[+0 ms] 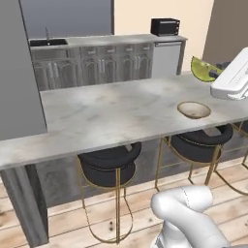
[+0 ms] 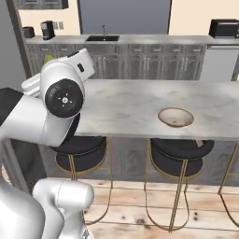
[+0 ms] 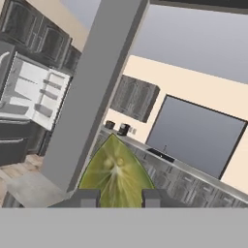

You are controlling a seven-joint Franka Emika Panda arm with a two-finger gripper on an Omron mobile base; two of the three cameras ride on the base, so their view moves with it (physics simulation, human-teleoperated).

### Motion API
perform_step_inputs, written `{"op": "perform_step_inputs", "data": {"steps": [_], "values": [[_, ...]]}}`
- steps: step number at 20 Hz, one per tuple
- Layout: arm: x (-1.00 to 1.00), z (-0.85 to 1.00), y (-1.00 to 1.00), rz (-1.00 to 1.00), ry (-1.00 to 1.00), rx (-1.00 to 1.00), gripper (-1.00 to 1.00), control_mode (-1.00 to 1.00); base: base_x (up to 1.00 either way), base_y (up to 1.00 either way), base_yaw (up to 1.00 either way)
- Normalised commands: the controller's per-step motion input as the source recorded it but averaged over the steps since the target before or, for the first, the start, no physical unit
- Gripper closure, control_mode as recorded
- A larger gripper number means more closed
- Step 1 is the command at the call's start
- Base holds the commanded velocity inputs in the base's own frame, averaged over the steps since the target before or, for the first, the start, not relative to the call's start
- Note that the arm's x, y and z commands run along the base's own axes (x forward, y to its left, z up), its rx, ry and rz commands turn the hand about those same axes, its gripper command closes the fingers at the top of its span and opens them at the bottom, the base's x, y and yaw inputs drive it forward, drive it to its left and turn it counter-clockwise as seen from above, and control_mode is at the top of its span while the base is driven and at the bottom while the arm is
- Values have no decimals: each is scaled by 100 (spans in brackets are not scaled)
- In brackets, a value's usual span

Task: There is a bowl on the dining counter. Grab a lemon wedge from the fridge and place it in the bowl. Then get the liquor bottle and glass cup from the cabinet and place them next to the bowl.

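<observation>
The hand (image 3: 116,198) is pinching the lemon wedge (image 3: 115,172), with one dark finger tip (image 3: 87,197) on each side of the wedge's lower body and the pointed end projecting forward between them. In the left base view the lemon wedge (image 1: 203,69) is carried in the air above and behind the bowl (image 1: 193,110), which rests empty on the marble surface (image 1: 111,114) near its right end, over the black stools (image 1: 109,164). The wedge is not yet over the bowl's opening. Handling judgement: the wedge is light, so its weight places little load on the grip; the glossy, wet-looking flesh is likely soft and slippery, while the rind is firmer. The safest hold is probably across the thick middle, as now, not at the thin tips, where it could twist out. Excess squeeze may crush the flesh; too little may let the slice slide during a swing. For release, the hand should probably be brought directly above the bowl and low, because a light slice dropped from height may bounce off the rim onto the surface.
</observation>
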Motion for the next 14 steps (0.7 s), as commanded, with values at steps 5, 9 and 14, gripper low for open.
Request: {"op": "perform_step_inputs", "data": {"steps": [5, 9, 14], "values": [[0, 0, 0, 0, 0, 0, 100, 100, 20, -100, 0], [0, 0, 0, 0, 0, 0, 100, 100, 44, -88, 0], [0, 0, 0, 0, 0, 0, 100, 100, 56, -74, 0]]}}
